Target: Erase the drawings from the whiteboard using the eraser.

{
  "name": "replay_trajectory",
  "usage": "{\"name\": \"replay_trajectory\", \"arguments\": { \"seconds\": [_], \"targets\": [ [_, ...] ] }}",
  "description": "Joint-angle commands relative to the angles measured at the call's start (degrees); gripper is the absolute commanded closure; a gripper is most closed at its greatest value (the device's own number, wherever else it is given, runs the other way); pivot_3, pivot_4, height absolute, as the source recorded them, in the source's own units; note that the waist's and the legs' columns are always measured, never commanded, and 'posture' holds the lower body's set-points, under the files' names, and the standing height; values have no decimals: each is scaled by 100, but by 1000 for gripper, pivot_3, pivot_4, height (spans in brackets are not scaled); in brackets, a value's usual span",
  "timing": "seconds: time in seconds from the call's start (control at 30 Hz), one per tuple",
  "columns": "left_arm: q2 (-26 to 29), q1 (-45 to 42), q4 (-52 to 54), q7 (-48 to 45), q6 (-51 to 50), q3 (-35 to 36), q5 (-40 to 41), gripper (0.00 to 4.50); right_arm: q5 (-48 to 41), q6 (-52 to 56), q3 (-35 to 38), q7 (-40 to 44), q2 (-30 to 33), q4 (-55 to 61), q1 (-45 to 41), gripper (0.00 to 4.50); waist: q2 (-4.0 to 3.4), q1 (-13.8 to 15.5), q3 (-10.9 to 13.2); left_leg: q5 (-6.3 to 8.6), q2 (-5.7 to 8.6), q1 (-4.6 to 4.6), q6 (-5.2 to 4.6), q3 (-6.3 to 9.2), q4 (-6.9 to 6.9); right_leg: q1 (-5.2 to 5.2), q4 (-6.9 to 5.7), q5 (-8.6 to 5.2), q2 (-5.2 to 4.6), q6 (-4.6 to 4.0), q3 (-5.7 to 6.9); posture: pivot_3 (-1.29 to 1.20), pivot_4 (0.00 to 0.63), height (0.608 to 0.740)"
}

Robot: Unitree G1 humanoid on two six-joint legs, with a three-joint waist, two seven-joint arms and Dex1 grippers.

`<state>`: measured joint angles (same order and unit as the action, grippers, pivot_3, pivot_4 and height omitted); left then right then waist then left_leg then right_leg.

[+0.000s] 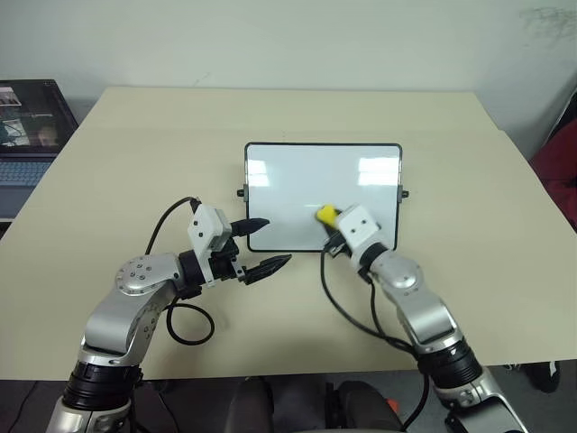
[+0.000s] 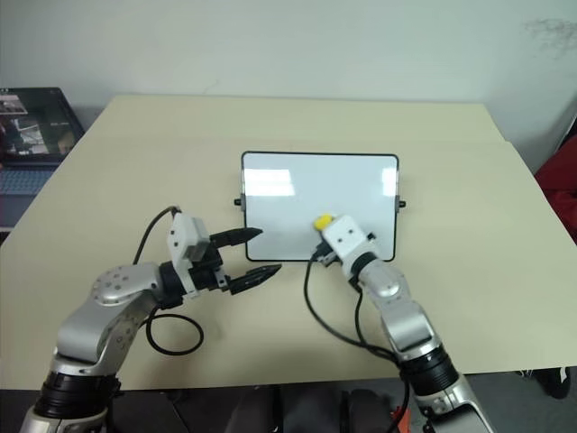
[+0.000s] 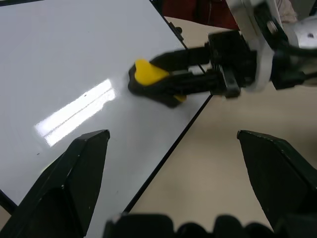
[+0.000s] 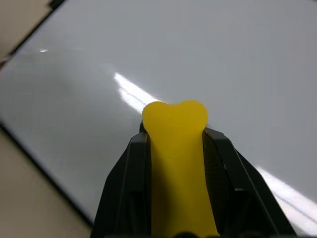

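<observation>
The whiteboard (image 1: 297, 185) stands upright in the middle of the tan table, glossy white with a thin black frame. The drawings are out of view; its face shows plain white with glare patches. My right gripper (image 1: 327, 217) is shut on the yellow eraser (image 1: 324, 214), whose tip rests on the board's lower half, right of centre. The right wrist view has the eraser (image 4: 176, 144) squeezed between the two black fingers over the white surface. By the board's lower left corner my left gripper (image 1: 276, 242) stands open and holds nothing, one finger over the frame, the other over the table.
A laptop (image 1: 27, 126) stands open beyond the table's far left edge. Something red (image 1: 561, 167) sits off the right edge. Black cables (image 1: 347, 311) loop from both wrists over the near table. Bare tabletop (image 1: 469, 153) surrounds the board.
</observation>
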<state>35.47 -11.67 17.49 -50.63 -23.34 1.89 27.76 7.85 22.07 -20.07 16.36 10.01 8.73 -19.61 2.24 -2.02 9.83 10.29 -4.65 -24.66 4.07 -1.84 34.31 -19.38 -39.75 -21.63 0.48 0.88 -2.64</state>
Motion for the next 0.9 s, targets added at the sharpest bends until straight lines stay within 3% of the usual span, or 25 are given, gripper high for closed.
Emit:
{"name": "replay_trajectory", "arguments": {
  "seconds": [0.03,0.23,0.5,0.7,0.9],
  "targets": [
    [20,-57,187,19,38,82,45,0,-1,32,35,110,0,265,-69,3410,-1,13,1,0,1,0,0,0,3,0,-4,0,0,0,0,0,150,740],
    [-24,-103,177,29,28,38,51,0,-440,840,687,513,309,1551,-50,3410,-1,32,2,0,4,-6,0,5,10,-1,-1,0,0,1,1,0,150,740],
    [-65,-41,287,-28,13,-24,101,0,-1210,2905,2523,790,1149,3061,551,3410,-1,43,2,1,6,-9,0,2,9,4,12,0,0,0,3,0,150,740],
    [-93,-164,218,-174,49,-189,80,0,-1234,3187,3278,747,1793,2830,956,3410,-3,29,2,1,6,-8,0,-3,8,4,12,0,3,1,3,0,150,740],
    [-146,-377,65,-266,76,-324,40,0,-1246,3099,3297,808,2183,2047,1057,3410,-3,25,2,1,9,-8,-1,-6,10,4,12,0,6,0,0,0,150,740]
  ]
}}
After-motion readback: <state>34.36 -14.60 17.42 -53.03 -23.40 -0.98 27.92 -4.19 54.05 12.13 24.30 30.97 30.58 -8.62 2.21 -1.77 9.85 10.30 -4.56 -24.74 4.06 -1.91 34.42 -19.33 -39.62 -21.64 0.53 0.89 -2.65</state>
